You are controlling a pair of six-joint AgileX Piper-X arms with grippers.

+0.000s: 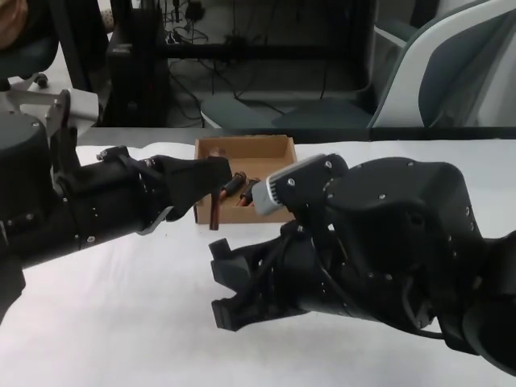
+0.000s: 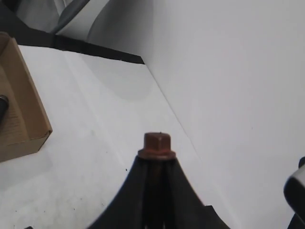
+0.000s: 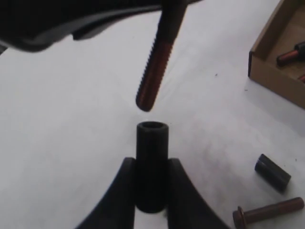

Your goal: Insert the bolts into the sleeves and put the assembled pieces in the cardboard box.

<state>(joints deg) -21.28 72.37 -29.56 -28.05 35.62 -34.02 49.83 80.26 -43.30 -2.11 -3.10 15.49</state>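
Observation:
My left gripper (image 2: 157, 164) is shut on a copper-coloured bolt (image 2: 157, 143), whose hexagonal head pokes out past the fingertips. In the high view this bolt (image 1: 215, 211) hangs threads down from the left gripper (image 1: 211, 179), just in front of the cardboard box (image 1: 242, 147). My right gripper (image 3: 152, 179) is shut on a black sleeve (image 3: 152, 157) with its open mouth facing the bolt. The bolt's threaded tip (image 3: 148, 98) is a short gap from that mouth, slightly tilted and not inside it. Assembled pieces (image 1: 235, 187) lie in the box.
A loose black sleeve (image 3: 272, 172) and a loose bolt (image 3: 269, 212) lie on the white table cover beside my right gripper. The box corner (image 3: 276, 71) is near them. The right arm's bulky body (image 1: 387, 234) covers the near right of the bench.

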